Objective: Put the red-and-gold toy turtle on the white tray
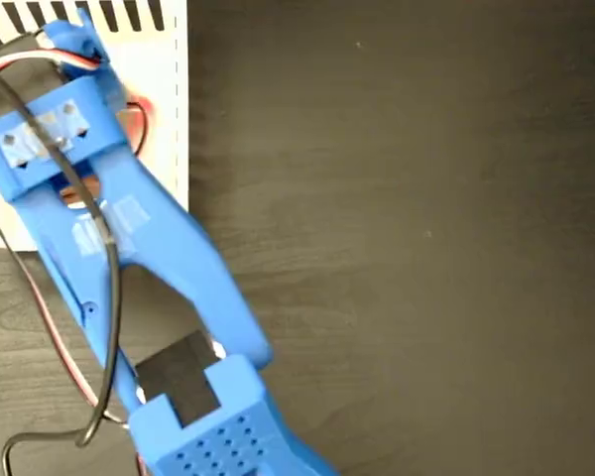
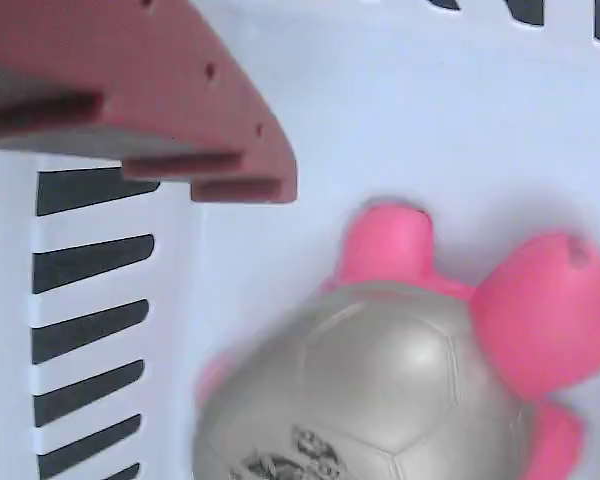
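turtles: one, the red-and-gold toy turtle (image 2: 400, 390), metallic domed shell with a black mark, pink-red head and legs
trays: one, the white tray (image 1: 164, 109), black stripes along its edges, sits at the far left of the dark surface (image 1: 407, 228) in the fixed view
arms: one, blue arm (image 1: 149, 258), reaching from the near side up over the tray; black cable (image 1: 109, 297) runs along it
tray contents: the turtle, lying on the white floor of the tray, shell up; in the wrist view its head is toward the right, striped edge well to its left
turtle in fixed view: almost all hidden under the arm, only a red bit shows at the arm's right edge on the tray
tool: tool (image 2: 170, 95), only one reddish finger shows in the wrist view, upper left
tool state: cannot tell how far open; it has hold of nothing visible
turtle vs tool: turtle sits lower right of the finger, near but apart, white tray showing between them
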Controlling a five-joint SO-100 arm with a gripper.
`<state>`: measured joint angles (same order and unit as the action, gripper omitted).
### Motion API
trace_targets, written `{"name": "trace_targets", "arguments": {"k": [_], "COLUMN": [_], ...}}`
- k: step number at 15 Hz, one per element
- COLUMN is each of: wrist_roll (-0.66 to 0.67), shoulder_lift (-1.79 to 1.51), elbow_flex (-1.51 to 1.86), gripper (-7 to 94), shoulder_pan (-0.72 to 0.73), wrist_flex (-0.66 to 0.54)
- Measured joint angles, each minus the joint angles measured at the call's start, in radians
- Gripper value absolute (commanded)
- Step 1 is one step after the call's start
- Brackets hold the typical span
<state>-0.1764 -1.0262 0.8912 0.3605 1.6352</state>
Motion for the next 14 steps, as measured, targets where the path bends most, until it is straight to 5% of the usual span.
{"name": "trace_targets", "arguments": {"k": [1, 3, 4, 10, 14], "wrist_roll": [0.000, 0.005, 0.015, 0.020, 0.043], "shoulder_lift": [0.000, -0.002, -0.008, -0.273, -0.713], "elbow_flex": [0.000, -0.003, -0.006, -0.002, 0.322], "gripper": [50, 9, 0, 0, 0], "shoulder_pan": [0.000, -0.002, -0.005, -0.063, -0.183], "wrist_flex": [0.000, 0.000, 0.000, -0.043, -0.219]}}
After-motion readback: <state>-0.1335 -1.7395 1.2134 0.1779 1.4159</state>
